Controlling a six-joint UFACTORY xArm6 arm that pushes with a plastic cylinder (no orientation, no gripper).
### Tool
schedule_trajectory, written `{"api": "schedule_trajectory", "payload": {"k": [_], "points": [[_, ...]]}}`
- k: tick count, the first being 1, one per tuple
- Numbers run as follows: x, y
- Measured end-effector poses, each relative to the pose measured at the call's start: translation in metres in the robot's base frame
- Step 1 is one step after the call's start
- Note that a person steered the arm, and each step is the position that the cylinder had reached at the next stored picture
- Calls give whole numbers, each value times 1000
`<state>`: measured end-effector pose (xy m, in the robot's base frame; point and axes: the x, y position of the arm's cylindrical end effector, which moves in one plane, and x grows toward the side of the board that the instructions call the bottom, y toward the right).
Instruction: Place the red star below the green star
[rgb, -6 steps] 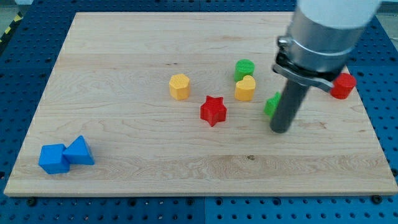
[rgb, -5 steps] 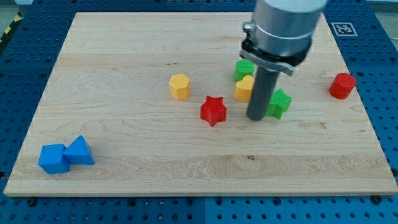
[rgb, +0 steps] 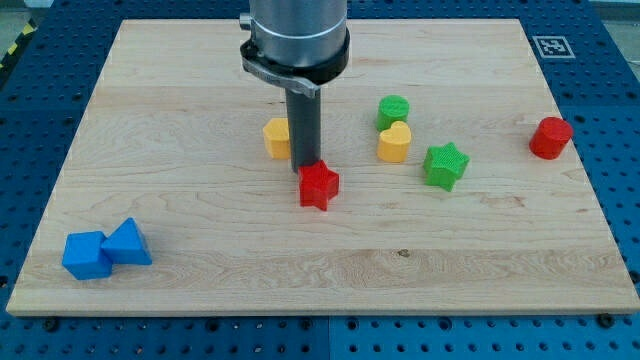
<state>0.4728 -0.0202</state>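
1. Two blue blocks (rgb: 104, 250) touch near the worktop's (rgb: 180, 90) lower-left corner.
2. A yellow block (rgb: 276, 138) sits partly hidden behind the rod.
3. My tip (rgb: 306, 166) seems to touch the red star's (rgb: 319, 186) upper-left edge; there is no hand to open or close.
4. A green cylinder (rgb: 393, 111) sits just above a yellow heart (rgb: 394, 143).
5. The green star (rgb: 445, 166) lies well right of the red star.
6. A red cylinder (rgb: 550, 138) stands far right.

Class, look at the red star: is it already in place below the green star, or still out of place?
Out of place. The red star lies well toward the view's left of the green star, not below it. My tip sits against its upper-left edge.
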Motion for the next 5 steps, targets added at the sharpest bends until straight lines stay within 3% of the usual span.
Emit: {"api": "schedule_trajectory", "payload": {"k": [3, 5], "points": [[70, -14], [84, 13]]}}
